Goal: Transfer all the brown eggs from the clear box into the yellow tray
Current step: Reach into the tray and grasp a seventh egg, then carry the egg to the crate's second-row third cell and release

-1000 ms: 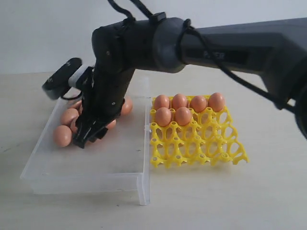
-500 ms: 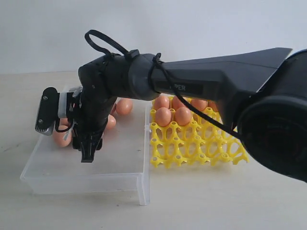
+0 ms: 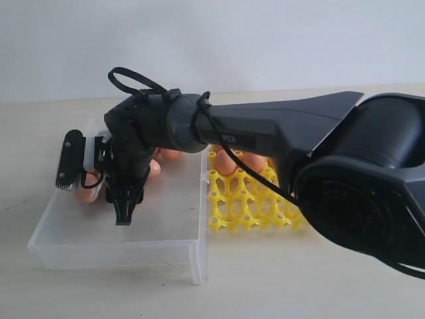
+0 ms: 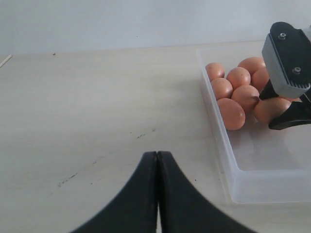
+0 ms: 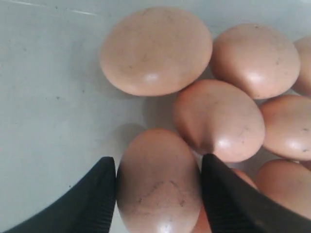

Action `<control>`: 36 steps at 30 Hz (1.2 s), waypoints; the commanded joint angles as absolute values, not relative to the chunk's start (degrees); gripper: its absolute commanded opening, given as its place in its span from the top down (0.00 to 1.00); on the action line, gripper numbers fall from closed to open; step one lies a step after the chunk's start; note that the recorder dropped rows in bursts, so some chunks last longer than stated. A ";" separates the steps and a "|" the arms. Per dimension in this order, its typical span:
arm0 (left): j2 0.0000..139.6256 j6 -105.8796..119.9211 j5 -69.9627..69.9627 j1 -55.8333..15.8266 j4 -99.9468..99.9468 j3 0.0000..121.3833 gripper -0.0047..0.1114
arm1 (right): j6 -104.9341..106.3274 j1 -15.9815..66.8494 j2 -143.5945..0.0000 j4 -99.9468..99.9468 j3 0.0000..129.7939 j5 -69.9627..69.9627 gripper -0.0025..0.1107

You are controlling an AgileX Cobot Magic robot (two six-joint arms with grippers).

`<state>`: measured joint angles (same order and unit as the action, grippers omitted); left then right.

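Brown egg (image 5: 158, 187) sits between the right gripper's (image 5: 158, 194) spread fingers (image 5: 99, 194), touching both.

only one marking is seen: pale letters reading "per" on the dark arm link (image 3: 265, 133) in the exterior view, with the start of the word hidden behind a black cable (image 3: 207, 126). nothing else is legible.

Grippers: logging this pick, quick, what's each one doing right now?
Left gripper: closed, empty.
Right gripper: open, fingers either side of an egg, not yet gripping.
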<state>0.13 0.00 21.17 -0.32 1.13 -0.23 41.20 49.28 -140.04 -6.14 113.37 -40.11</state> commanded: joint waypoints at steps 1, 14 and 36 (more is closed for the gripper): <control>0.00 0.00 20.69 -0.59 0.92 0.00 0.96 | 40.26 49.34 -139.01 -6.16 114.07 -40.75 0.81; 0.00 0.00 20.69 -0.59 0.92 0.00 0.96 | 13.63 45.02 -114.90 -6.68 84.13 -8.16 0.98; 0.00 0.00 20.69 -0.59 0.92 0.00 0.96 | -11.18 20.49 -105.21 -6.17 48.99 22.39 0.98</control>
<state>0.13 0.00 21.17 -0.32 1.13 -0.23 -9.73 21.64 -104.12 -5.93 49.29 20.56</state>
